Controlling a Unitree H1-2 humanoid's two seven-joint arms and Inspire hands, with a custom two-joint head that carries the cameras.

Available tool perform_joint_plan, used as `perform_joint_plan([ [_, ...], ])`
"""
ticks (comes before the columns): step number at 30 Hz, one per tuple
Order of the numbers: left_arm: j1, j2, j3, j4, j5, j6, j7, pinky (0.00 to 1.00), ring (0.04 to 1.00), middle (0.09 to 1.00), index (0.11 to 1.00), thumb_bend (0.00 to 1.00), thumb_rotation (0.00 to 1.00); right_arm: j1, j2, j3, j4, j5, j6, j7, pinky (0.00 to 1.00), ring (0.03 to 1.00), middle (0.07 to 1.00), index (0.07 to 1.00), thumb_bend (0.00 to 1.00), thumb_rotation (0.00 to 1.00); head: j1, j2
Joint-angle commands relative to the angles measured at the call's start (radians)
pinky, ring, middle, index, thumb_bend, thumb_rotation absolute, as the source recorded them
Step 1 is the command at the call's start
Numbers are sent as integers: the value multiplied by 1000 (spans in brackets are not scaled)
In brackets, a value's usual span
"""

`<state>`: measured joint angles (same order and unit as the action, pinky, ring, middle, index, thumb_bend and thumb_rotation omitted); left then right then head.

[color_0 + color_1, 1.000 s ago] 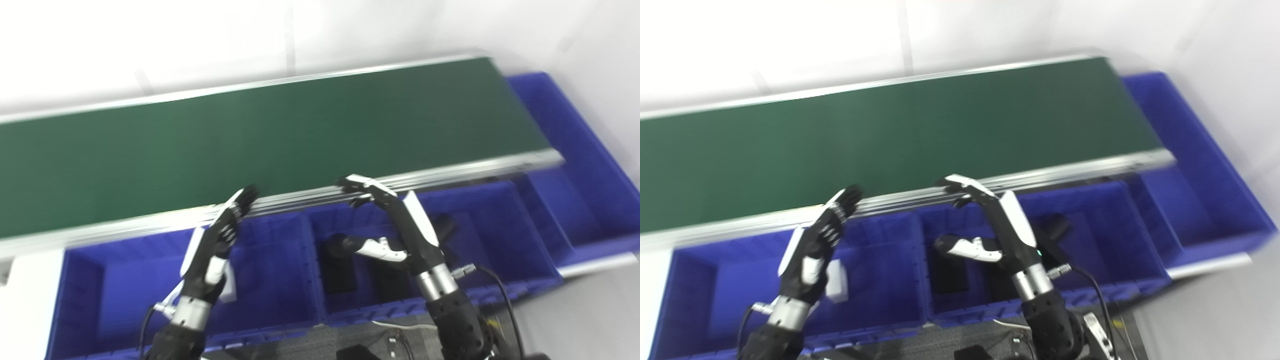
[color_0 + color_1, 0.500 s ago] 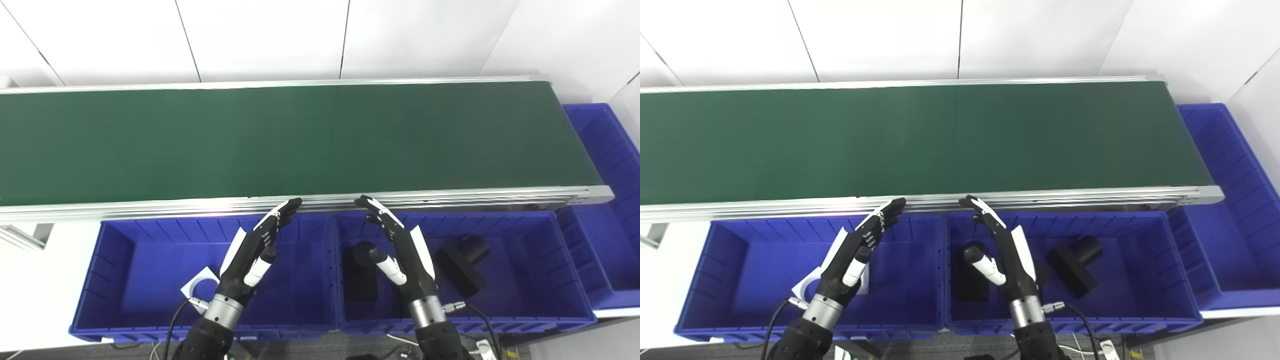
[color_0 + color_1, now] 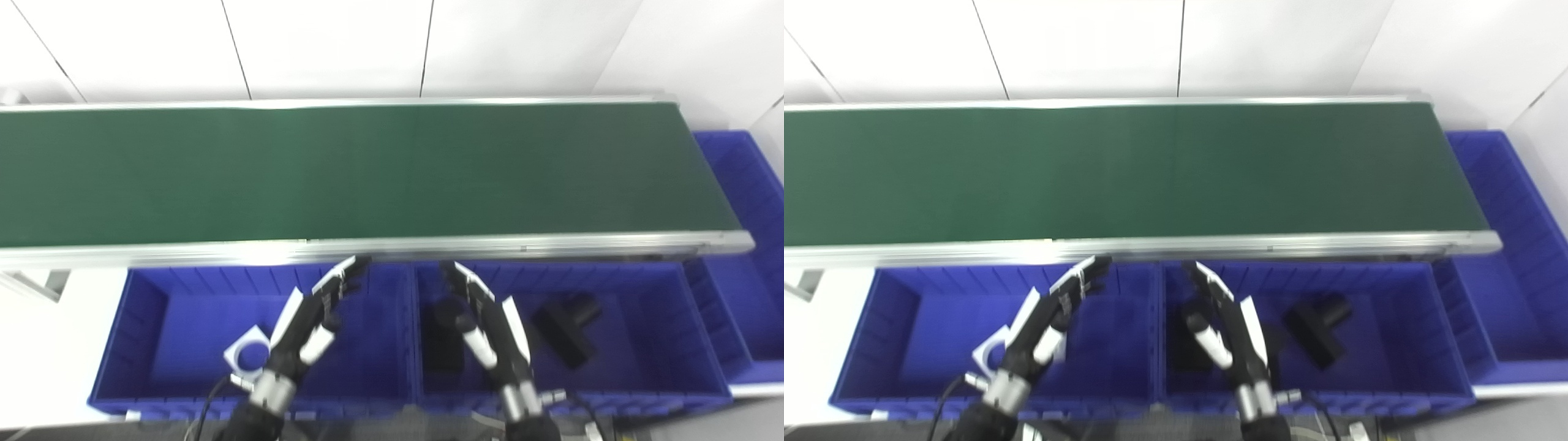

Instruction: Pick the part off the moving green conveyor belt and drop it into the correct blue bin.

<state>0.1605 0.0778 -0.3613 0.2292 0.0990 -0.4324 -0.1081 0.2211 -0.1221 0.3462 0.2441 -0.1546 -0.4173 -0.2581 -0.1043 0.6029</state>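
Note:
The green conveyor belt (image 3: pixel 367 171) runs across the picture and carries no part that I can see. My left hand (image 3: pixel 309 324) hovers open over the left blue bin (image 3: pixel 153 312), fingers stretched toward the belt's near rail. My right hand (image 3: pixel 487 331) hovers open over the middle blue bin (image 3: pixel 686 331), also empty. A white square part with a round hole (image 3: pixel 248 355) lies in the left bin. Three black parts (image 3: pixel 566 327) (image 3: pixel 442 343) lie in the middle bin, one partly behind my right hand.
A third blue bin (image 3: pixel 744 184) stands at the belt's right end. An aluminium rail (image 3: pixel 551 244) edges the belt just above the bins. White wall panels rise behind the belt. Cables trail from both wrists at the bottom edge.
The camera swung from a tilted view to a level one, then shifted slightly. Both hands have sunk a little lower in the picture and stay open. No part came onto the belt.

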Motion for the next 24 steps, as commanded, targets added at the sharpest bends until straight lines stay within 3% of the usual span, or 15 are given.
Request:
perform_joint_plan([
  [1, -12, 9, -17, -12, 10, -37, 32, 875, 908, 909, 869, 747, 1000, -16, 5, -4, -16, 5, -52, -10, 820, 857, 870, 847, 850, 1000, 1, -1],
  [9, -20, 16, -50, 8, -4, -37, 55, 931, 931, 918, 874, 754, 1000, -23, -1, -8, -5, 20, -52, 3, 831, 856, 871, 846, 850, 1000, 18, -13],
  [15, -39, 18, -72, 38, 20, -37, 96, 891, 912, 914, 871, 805, 1000, -32, -3, -16, 6, 25, -52, 7, 813, 844, 862, 839, 851, 1000, 30, -14],
  [24, -41, 29, -92, 26, 15, -38, 117, 901, 918, 917, 875, 782, 1000, -28, -4, -22, 4, 26, -53, 19, 814, 843, 855, 843, 862, 1000, 23, 2],
])
